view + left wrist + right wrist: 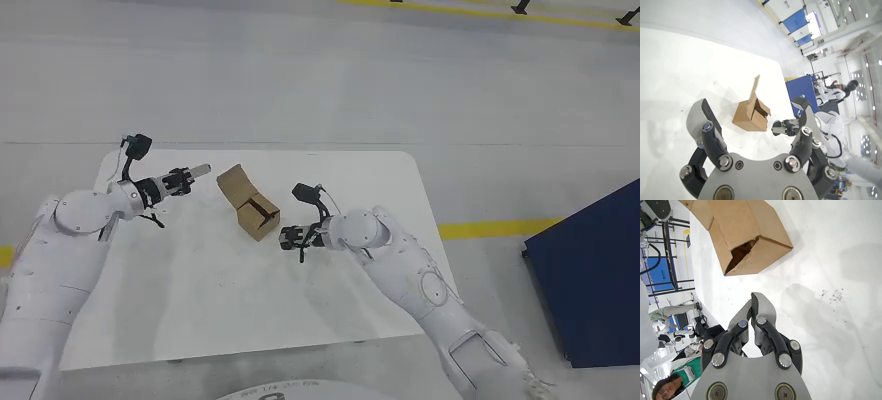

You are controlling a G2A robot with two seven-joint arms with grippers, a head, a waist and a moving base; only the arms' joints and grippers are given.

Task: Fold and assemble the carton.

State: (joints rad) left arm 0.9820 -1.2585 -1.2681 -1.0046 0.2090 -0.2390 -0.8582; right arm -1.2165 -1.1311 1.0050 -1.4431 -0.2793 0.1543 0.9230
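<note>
On the white surface (250,320), toward its far half, the brown carton (250,202), lying on its side and folded only in part. From its body one long flap (755,86) standing away, raised off the surface. At the end turned to the right arm an opening (741,255), with side flaps bent inward and ragged edges.

Near the flap side, apart from the carton, the left tool (196,172), fingers spread wide, nothing held between them. Just beside the open end, not touching it, the right tool (753,298), fingers pressed together on nothing. Between each tool and the carton a strip of white surface.

Close to the right tool some dark specks (834,294) on the surface. Beyond the surface, on the grey floor (300,80), a yellow line (485,229) and a dark blue panel (600,270).
</note>
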